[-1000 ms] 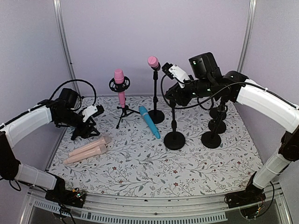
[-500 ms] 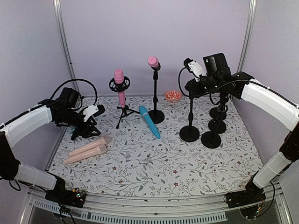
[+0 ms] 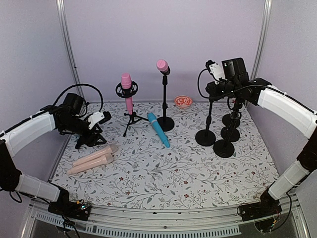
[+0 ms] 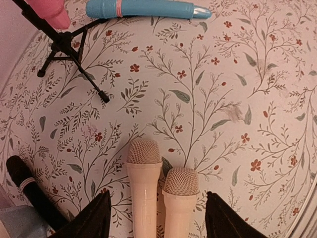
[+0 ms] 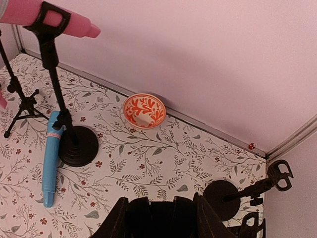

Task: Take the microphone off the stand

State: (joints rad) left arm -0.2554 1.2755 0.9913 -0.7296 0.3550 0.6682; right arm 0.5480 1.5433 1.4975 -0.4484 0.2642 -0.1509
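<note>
My right end effector [image 5: 161,213] is clamped on the top of an empty black stand [image 3: 205,137] at the right of the floral surface [image 3: 148,183]. I cannot tell whether its round base is resting on the surface or just above it. My left end effector [image 4: 157,208] hangs with fingers apart and empty above two beige microphones [image 4: 161,198] that lie side by side at the left.

Two microphones are mounted. A pink microphone [image 3: 162,65] sits tilted in the clip of a straight pole stand [image 3: 166,124] at the back centre. A second pink microphone [image 3: 127,84] hangs head-up in a ring mount on a small tripod [image 3: 131,121] to its left. A blue microphone [image 3: 158,130] lies flat between them, one end touching or nearly touching the pole stand's base.

I take the clip-held one as the nearer target for my right arm. It looks like a stiff, light, smooth-bodied piece, held only by the clip's squeeze. I would grip the handle just beside the clip, across its width, not on the rounded head, where the fingers could slide off. The stand is tall on a small base, so I expect it to tip or drag if I pull sideways. Pulling along the handle's axis should free it, ideally with the other arm steadying the pole.
</note>
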